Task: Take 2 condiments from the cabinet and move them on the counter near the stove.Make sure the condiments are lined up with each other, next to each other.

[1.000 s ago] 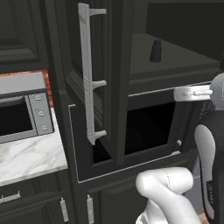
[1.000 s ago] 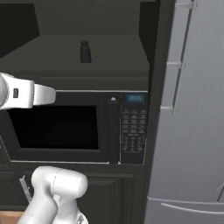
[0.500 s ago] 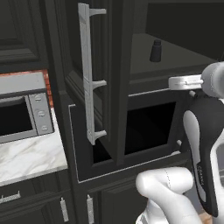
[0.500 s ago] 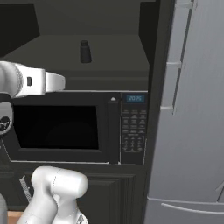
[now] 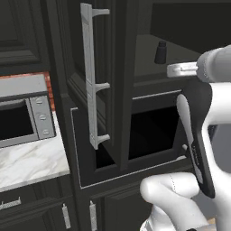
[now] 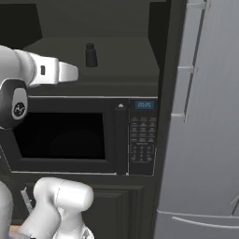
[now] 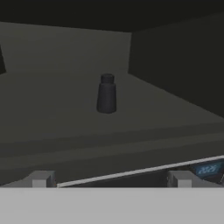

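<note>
One condiment [image 7: 106, 93] between spread fingers [image 7: 41, 179]

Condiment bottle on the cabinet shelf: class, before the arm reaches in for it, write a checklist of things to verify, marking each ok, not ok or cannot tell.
1. Cabinet door open, shelf reachable: ok.
2. Condiment bottle upright on the shelf: ok.
3. Gripper open and empty: ok.
4. Bottle roughly centred ahead of the gripper in the hand view: ok.
5. Fingers around the bottle: not ok, it stands well ahead.
6. Second condiment located: cannot tell.
</note>
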{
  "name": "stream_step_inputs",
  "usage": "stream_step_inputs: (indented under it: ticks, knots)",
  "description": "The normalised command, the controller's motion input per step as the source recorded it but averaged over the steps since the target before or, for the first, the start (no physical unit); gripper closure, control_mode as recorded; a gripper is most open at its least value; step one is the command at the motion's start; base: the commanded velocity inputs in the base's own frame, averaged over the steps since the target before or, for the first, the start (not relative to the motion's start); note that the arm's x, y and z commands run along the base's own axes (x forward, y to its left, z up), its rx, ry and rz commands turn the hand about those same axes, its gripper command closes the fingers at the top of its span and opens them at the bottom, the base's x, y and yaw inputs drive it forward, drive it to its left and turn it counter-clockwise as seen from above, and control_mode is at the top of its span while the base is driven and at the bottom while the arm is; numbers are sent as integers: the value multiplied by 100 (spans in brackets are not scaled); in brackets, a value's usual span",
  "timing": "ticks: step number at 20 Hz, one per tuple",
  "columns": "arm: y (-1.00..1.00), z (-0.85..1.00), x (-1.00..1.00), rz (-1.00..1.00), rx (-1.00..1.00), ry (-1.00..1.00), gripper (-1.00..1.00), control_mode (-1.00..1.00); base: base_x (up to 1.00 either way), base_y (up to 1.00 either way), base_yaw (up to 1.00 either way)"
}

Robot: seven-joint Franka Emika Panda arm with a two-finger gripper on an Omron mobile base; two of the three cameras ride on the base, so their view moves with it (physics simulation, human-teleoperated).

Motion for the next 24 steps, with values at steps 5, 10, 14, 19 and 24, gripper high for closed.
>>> stream_step_inputs:
  ticks: [5,10,14,19,24]
  knots:
    - [-5,2,69,-2,0,7,-100,-100,0,0,0]
    - [-6,0,67,-4,1,8,-100,-100,0,0,0]
    - [-5,-11,59,-4,0,0,-100,-100,0,0,0]
    - [-3,-26,43,-3,0,0,-100,-100,0,0,0]
    - [-1,-7,22,-1,1,0,-100,-100,0,0,0]
